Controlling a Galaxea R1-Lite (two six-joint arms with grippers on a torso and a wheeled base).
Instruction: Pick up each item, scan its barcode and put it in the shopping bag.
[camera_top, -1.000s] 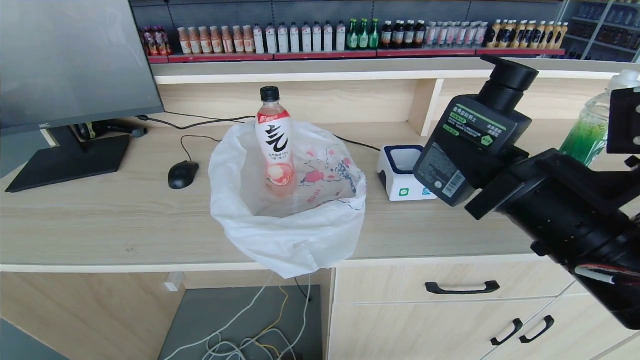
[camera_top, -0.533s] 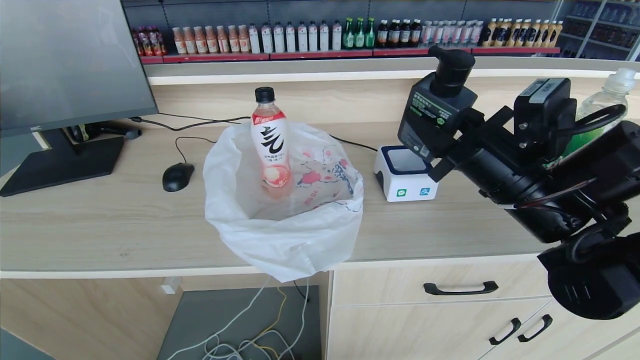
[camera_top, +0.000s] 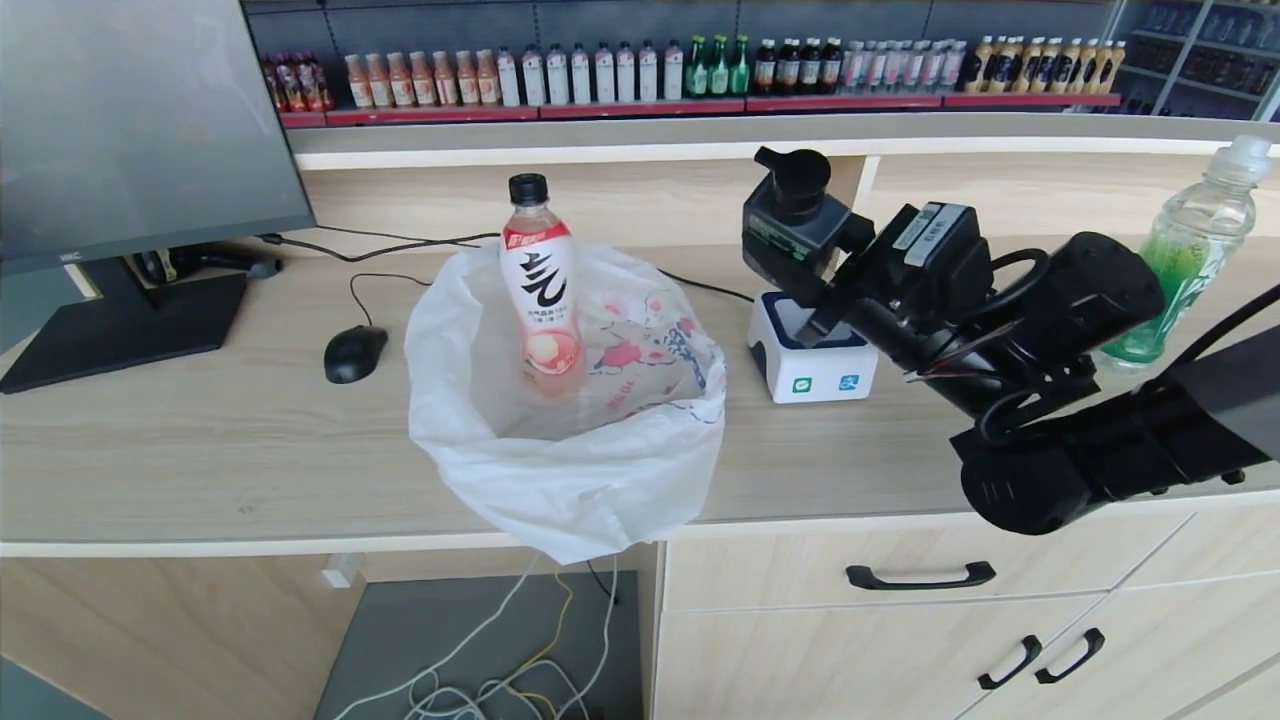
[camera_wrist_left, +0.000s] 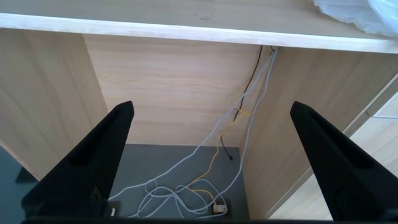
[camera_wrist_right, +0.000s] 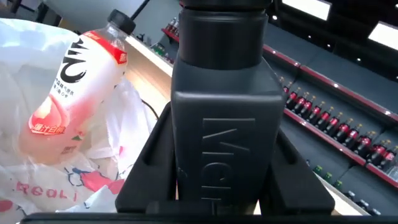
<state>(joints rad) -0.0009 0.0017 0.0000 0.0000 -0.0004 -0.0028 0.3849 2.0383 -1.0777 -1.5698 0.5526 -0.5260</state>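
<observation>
My right gripper is shut on a dark grey square bottle with a black cap, holding it just above the white barcode scanner. In the right wrist view the same dark bottle sits upright between the fingers of my right gripper. The white shopping bag stands open to the scanner's left, with a pink drink bottle upright inside it; that pink bottle and the bag lie beyond the grip. My left gripper hangs open below the counter edge.
A green-tinted clear bottle stands on the counter at far right. A monitor and black mouse are on the left. Drawers with black handles sit under the counter. Loose cables lie on the floor below.
My right arm has carried the dark bottle leftward and farther from the camera, from near the counter's right side to above the scanner. The head camera shifted slightly.
</observation>
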